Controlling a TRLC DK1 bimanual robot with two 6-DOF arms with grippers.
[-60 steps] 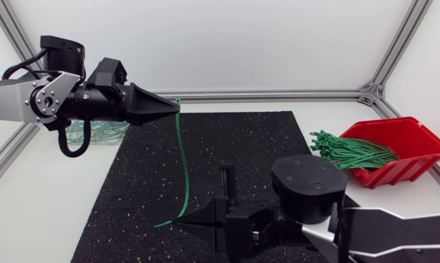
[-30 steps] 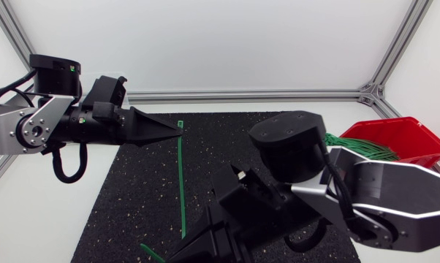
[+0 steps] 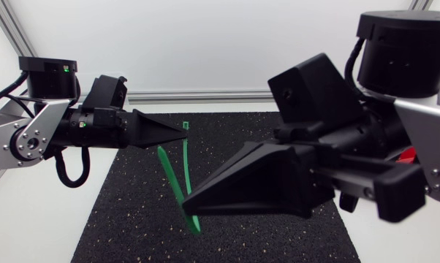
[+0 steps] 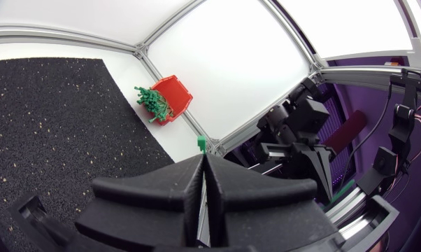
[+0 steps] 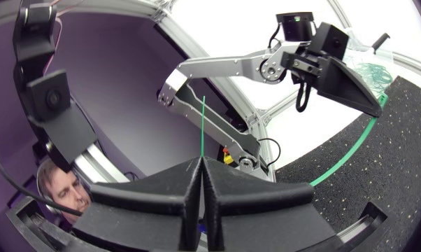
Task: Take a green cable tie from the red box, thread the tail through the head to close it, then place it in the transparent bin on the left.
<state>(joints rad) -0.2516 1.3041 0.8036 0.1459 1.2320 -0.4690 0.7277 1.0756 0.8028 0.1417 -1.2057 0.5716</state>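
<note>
Green plastic cable tie [image 3: 187,166] hangs bent above the black speckled rubber mat [image 3: 125,212], its head end clamped in the left gripper [image 3: 182,131] over the mat's far part and its lower stretch pinched in the right gripper [image 3: 186,208] over the mat's middle. Threading looks to be the step in hand, since the tie is out of the red plastic box [image 4: 174,98] yet no loop seems closed. Next, I judge, the tail tip must be lined up with the head's slot and pushed through while the left gripper holds steady.
</note>
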